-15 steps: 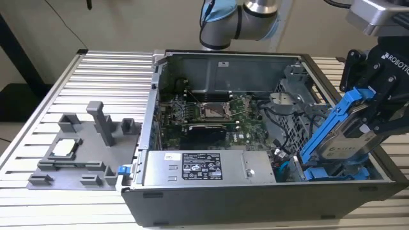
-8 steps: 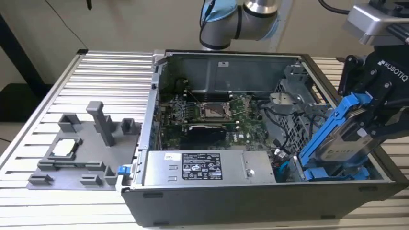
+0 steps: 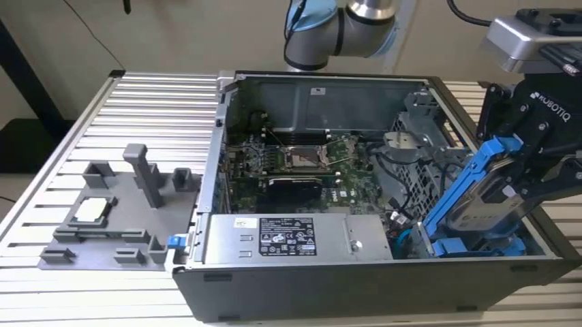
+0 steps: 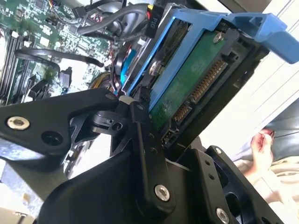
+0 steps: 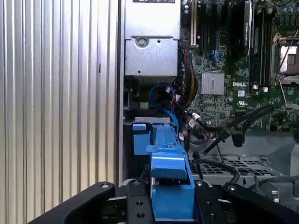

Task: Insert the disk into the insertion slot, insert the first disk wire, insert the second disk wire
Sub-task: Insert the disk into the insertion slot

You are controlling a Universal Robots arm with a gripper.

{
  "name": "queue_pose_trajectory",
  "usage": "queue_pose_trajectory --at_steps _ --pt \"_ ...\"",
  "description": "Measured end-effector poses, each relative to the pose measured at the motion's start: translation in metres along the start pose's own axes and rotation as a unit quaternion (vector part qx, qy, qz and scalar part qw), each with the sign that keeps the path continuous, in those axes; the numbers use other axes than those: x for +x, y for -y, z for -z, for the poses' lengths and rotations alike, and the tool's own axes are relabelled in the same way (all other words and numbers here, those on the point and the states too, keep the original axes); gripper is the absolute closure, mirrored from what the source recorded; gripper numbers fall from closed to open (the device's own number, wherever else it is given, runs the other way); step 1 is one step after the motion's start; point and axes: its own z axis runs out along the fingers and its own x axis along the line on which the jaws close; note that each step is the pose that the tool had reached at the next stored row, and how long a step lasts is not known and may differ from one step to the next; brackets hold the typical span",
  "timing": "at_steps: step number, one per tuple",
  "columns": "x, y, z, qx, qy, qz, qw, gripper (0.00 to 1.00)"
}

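Blue plastic frames the disk [image 3: 465, 187], and the gripper [image 3: 529, 178] grips it by its edges, fingers [image 4: 141, 140] closed tight on it. The disk hangs tilted inside the computer case [image 3: 364, 289], its top leaning toward the exterior view's right and its bottom end down by the insertion slot [image 3: 412, 178]. I'd judge the slant lets the lower edge find the bay first. Loose cables [image 5: 219, 133] lie nearby, and the drive's connector [image 4: 208, 77] is bare.
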Motion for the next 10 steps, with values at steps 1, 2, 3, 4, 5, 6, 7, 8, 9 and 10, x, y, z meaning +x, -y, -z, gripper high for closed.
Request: queue_pose_trajectory --at_steps 1,2,3,4,5,6,7,8,9,10 --pt "0.0000 0.0001 -0.0018 0.0000 0.0000 0.000 1.0000 0.67" --pt "0.0000 0.0001 -0.0036 0.0000 0.0000 0.000 1.0000 0.67" --pt "0.0000 0.0001 -0.0055 0.0000 0.0000 0.000 1.0000 0.67" --pt "-0.0001 0.0002 -0.0071 0.0000 -0.0001 0.000 1.0000 0.67" --pt "-0.0001 0.0002 -0.0092 0.0000 0.0000 0.000 1.0000 0.67" --pt "-0.0001 0.0002 -0.0109 0.0000 0.0000 0.000 1.0000 0.67" --pt "-0.0001 0.0003 -0.0127 0.0000 0.0000 0.000 1.0000 0.67" --pt "-0.0001 0.0003 -0.0146 0.0000 0.0000 0.000 1.0000 0.67" --pt "-0.0001 0.0004 -0.0164 0.0000 0.0000 0.000 1.0000 0.67" --pt "-0.0001 0.0004 -0.0182 0.0000 0.0000 0.000 1.0000 0.67"
